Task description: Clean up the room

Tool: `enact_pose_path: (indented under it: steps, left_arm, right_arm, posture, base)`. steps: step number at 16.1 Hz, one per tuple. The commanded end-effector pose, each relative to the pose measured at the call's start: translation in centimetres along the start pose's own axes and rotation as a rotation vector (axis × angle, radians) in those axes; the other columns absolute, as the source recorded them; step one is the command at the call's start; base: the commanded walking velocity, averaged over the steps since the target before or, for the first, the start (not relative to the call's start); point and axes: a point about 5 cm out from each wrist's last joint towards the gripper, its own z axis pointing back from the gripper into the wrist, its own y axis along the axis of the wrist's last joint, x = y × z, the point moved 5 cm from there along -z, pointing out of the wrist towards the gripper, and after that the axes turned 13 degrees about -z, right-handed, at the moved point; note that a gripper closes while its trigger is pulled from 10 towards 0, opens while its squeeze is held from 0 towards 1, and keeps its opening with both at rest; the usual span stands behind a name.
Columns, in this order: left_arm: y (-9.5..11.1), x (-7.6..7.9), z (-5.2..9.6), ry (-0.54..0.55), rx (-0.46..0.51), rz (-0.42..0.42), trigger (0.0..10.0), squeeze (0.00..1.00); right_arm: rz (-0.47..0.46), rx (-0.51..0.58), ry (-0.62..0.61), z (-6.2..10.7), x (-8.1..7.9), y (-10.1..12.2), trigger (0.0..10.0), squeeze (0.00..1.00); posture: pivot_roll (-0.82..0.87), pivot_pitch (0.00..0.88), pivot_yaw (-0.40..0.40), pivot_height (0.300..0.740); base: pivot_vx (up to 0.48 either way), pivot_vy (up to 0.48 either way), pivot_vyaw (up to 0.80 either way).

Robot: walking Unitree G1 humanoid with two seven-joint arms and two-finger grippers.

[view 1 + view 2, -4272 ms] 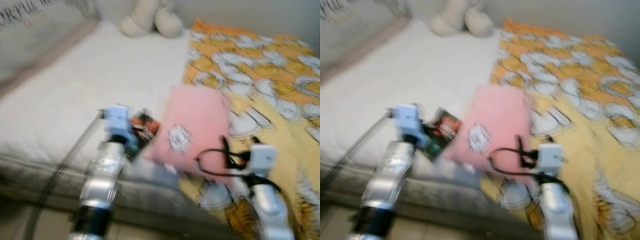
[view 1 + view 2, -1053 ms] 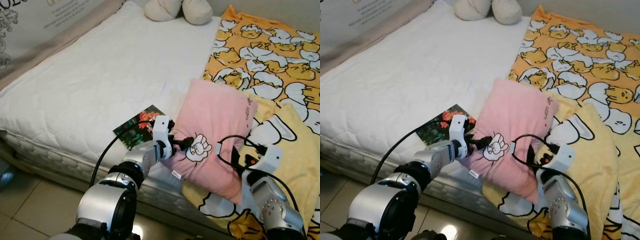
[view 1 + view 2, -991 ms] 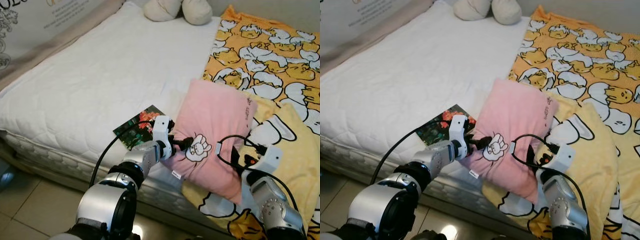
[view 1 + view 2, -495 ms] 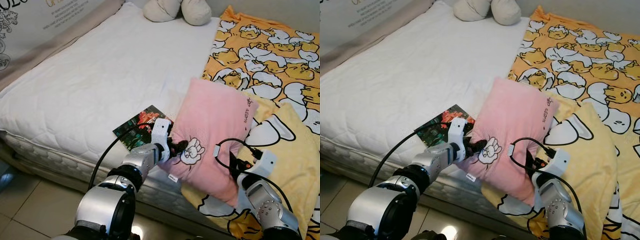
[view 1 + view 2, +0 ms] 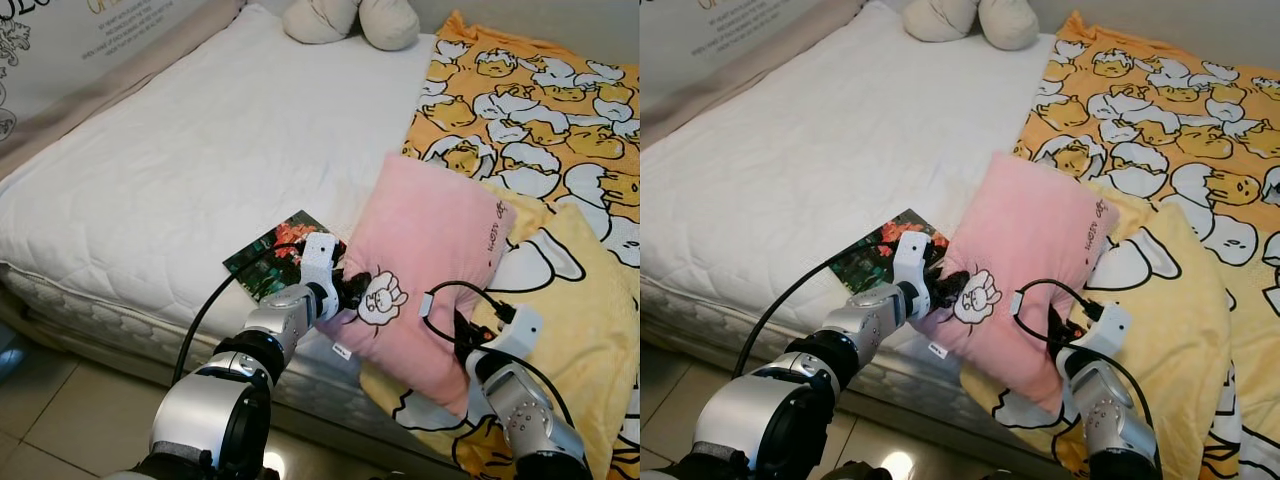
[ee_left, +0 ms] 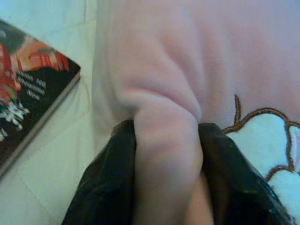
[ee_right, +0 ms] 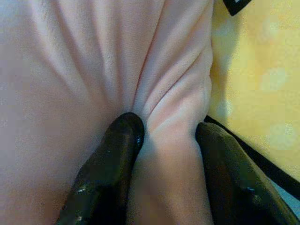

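Both grippers pinch pink pillow (image 5: 430, 260) edges

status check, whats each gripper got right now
Left gripper shut on pink pillow, near edge. Right gripper shut on its other side. Book lies beside the pillow on the mattress.

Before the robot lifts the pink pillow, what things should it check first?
1. Left gripper pinching a fold of the pink pillow: ok.
2. Right gripper pinching the pillow's other edge: ok.
3. Book lies beside the pillow, not caught in the fingers: ok.
4. Yellow blanket not caught with the pillow: ok.
5. Open white mattress to set the pillow on: ok.
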Motion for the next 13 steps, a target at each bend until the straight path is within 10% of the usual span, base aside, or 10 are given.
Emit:
enact_pose_path:
  steps: [1, 10, 13]
  left_arm:
    - [1.6, 0.6, -0.5, 0.001, 0.038, -0.068, 0.0, 0.00]
    - [14.9, -2.6, 2.0, 0.095, 0.437, -0.309, 0.0, 0.00]
    - [16.6, -2.7, 2.4, 0.110, 0.450, -0.396, 0.0, 0.00]
  right_arm:
    - [0.005, -0.059, -0.015, -0.1, 0.2, -1.9, 0.0, 0.00]
    - [0.123, 0.325, 0.261, -1.8, -10.8, 8.6, 0.0, 0.00]
    - [0.135, 0.412, 0.295, -1.1, -12.2, 11.3, 0.0, 0.00]
  posture:
    - [-0.08, 0.016, -0.005, 0.740]
    - [-0.03, 0.000, 0.027, 0.740]
    - [-0.04, 0.000, 0.038, 0.740]
  base:
    - [0.000, 0.000, 0.00]
    - [0.000, 0.000, 0.00]
    - [0.000, 0.000, 0.00]
